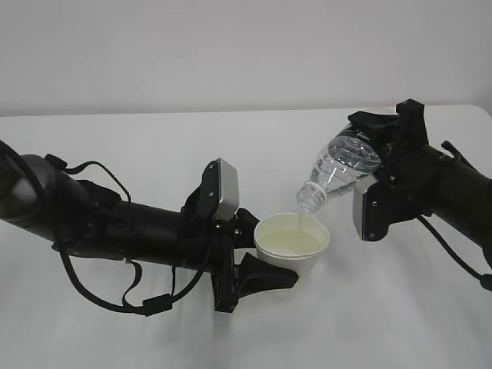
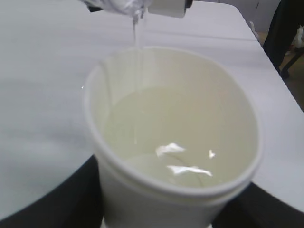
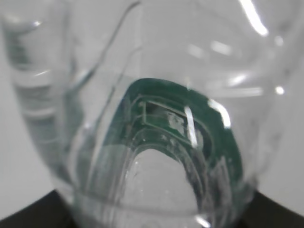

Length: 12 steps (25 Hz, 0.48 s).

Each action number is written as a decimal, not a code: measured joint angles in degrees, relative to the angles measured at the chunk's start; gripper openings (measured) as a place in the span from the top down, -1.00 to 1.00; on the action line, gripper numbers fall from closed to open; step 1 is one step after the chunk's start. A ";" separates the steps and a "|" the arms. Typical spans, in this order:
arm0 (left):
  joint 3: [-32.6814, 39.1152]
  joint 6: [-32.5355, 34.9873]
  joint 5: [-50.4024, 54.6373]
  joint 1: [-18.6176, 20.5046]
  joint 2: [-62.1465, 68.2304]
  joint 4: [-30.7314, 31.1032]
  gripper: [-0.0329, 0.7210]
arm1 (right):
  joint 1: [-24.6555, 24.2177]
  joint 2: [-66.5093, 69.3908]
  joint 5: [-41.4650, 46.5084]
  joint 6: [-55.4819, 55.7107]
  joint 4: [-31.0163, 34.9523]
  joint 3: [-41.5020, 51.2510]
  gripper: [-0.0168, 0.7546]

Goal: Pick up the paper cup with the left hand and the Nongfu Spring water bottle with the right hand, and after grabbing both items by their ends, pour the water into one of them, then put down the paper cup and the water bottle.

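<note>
Left hand (image 1: pixel 257 265) clamped on the paper cup (image 1: pixel 292 244), black fingers on either side of its lower wall; the cup is upright, just right of the gripper's silver-grey plate, near the middle of the white table (image 1: pixel 154 138). Cup interior pale cream-yellow, part full of water (image 2: pixel 161 137); two bright glints on the surface.

Right hand (image 1: pixel 382 150) grips the Nongfu Spring water bottle (image 1: pixel 342 169) at its base end, one finger above and one below. Bottle tipped steeply, open mouth down and left, above the cup's far rim. A thin clear stream falls from the mouth into the cup, seen in the left wrist view.

Dark green label band on the bottle; through the plastic in the right wrist view its lettering is blurred and unreadable. No other writing can be read.
</note>
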 joint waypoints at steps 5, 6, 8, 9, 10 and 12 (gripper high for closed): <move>0.00 0.00 0.00 0.00 0.00 0.08 -0.23 | 0.00 0.00 0.00 -0.10 0.00 0.00 -0.07; 0.00 0.00 0.00 0.00 0.00 0.08 -0.23 | 0.00 0.00 0.00 -0.10 0.00 0.00 -0.07; 0.00 0.00 0.00 0.00 0.00 0.08 -0.23 | 0.00 0.00 0.00 -0.10 0.00 0.00 -0.07; 0.00 0.00 0.00 0.00 0.00 0.08 -0.23 | 0.00 0.00 0.00 -0.10 0.00 0.00 -0.07; 0.00 0.00 0.00 0.00 0.00 0.08 -0.23 | 0.00 0.00 0.00 -0.10 0.00 -0.14 -0.07; 0.00 0.00 0.00 0.00 0.00 0.08 -0.23 | 0.00 0.00 0.00 -0.10 0.00 -0.27 -0.07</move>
